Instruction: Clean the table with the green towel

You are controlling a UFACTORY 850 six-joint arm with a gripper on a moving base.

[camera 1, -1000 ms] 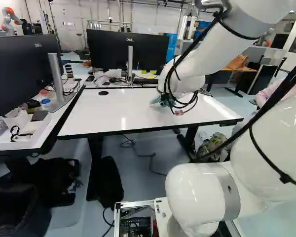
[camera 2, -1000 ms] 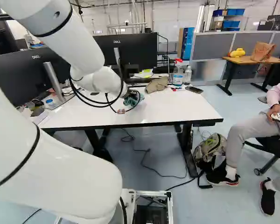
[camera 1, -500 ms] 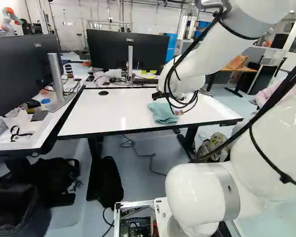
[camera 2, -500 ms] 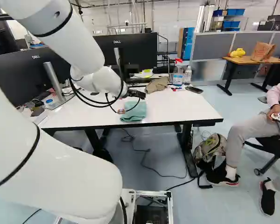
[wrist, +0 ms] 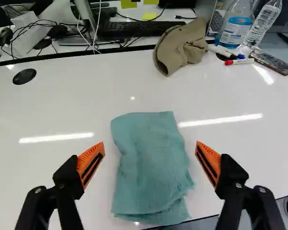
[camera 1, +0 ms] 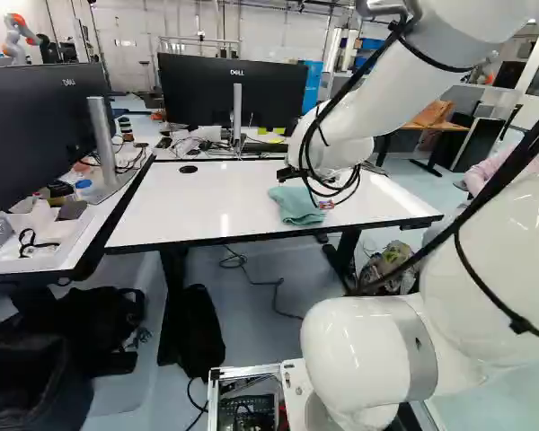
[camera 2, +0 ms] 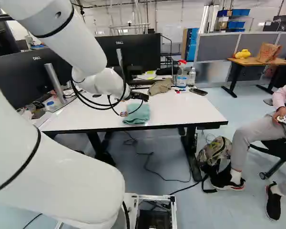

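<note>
The black gripper (camera 2: 140,96) hangs over the right half of the white table (camera 2: 193,109), just above and behind the green towel (camera 2: 138,115) in the right base view. In the wrist view the gripper (wrist: 150,160) stands wide open, an orange pad on either side of the towel (wrist: 151,167) and touching neither. The towel lies folded and flat on the table top, one end near the table's edge. In the left base view the towel (camera 1: 296,206) shows beside the hanging cables, while the arm hides most of the gripper.
A tan cap (wrist: 181,46), a spray bottle (wrist: 235,23), a clear bottle (wrist: 266,21), markers (wrist: 239,61) and a phone (wrist: 270,62) lie or stand at the table's far side. Monitors (camera 1: 233,91) are behind. A seated person is at the right. Another robot (camera 1: 20,34) stands far back.
A second ago the gripper was holding up the bunched towel. It has since opened at about the same height, and the towel has dropped flat onto the table, showing fully. The base has not moved.
</note>
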